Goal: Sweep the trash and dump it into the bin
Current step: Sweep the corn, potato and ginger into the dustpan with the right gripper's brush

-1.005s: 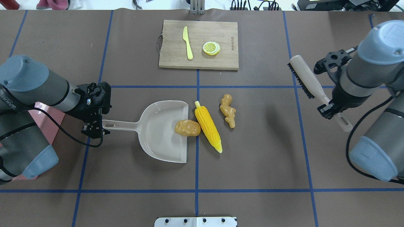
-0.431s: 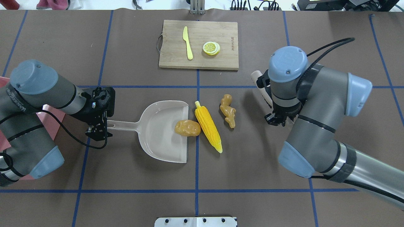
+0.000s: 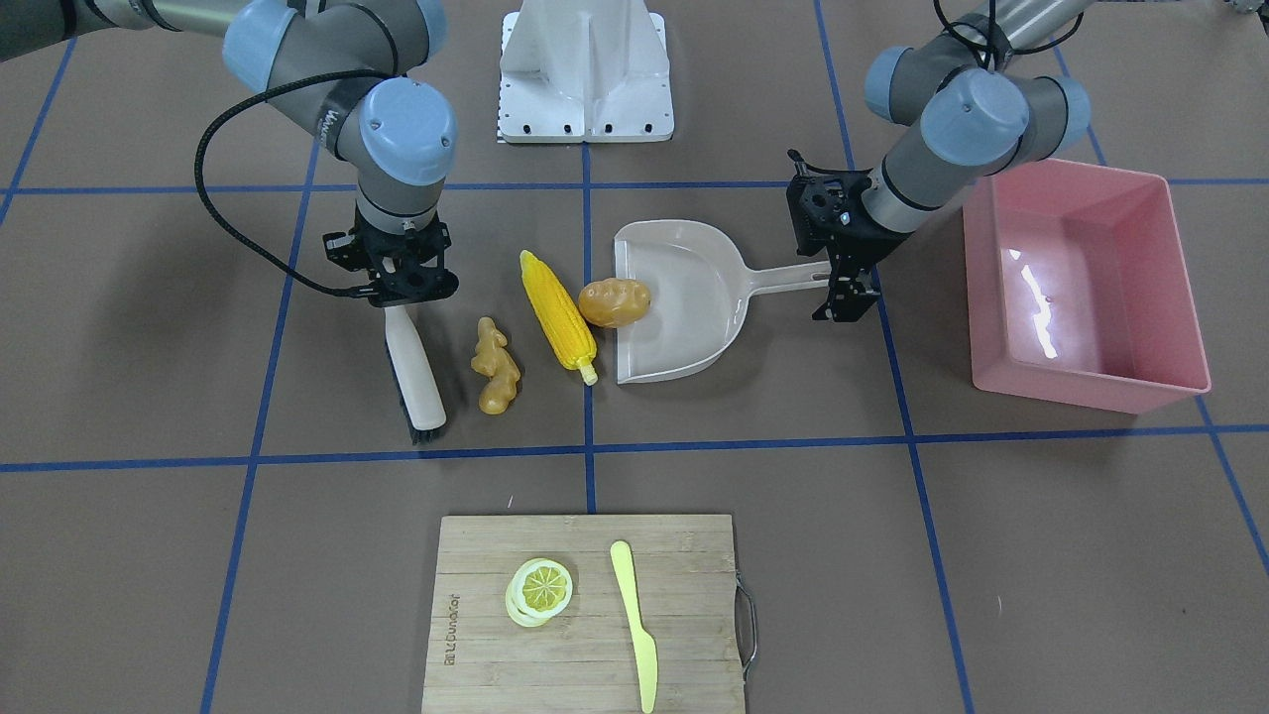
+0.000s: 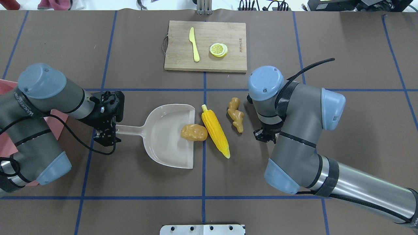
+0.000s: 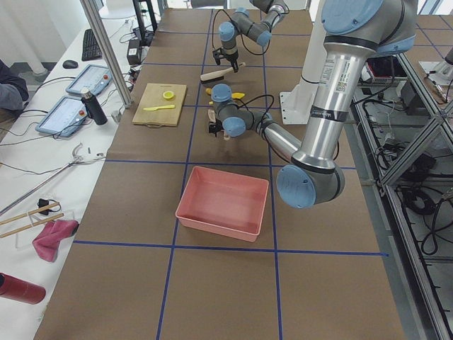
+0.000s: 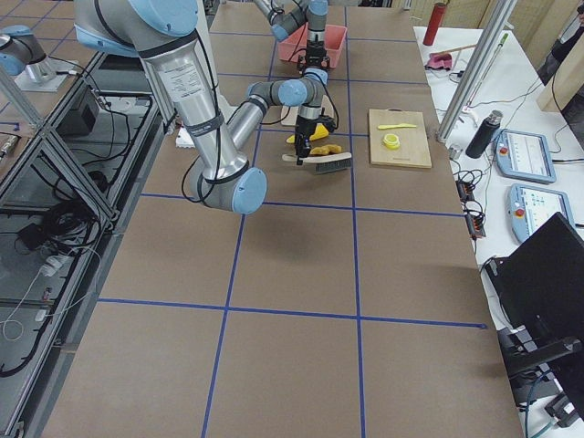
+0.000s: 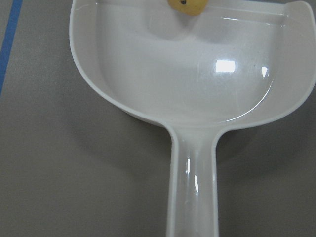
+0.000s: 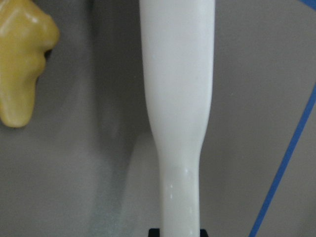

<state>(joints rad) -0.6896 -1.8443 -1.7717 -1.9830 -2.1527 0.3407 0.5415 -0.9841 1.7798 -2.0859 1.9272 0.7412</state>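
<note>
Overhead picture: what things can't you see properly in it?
- The brush: hidden under the right arm in the overhead view; the front, left and right views show it.
- The bin: overhead, mostly covered by the left arm and cut off by the left edge.
- The right gripper: overhead, its fingertips are hidden beneath the arm.

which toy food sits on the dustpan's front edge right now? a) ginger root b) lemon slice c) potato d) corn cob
c, the potato straddles the open edge of the dustpan, while the corn cob and ginger root lie outside it.
</note>
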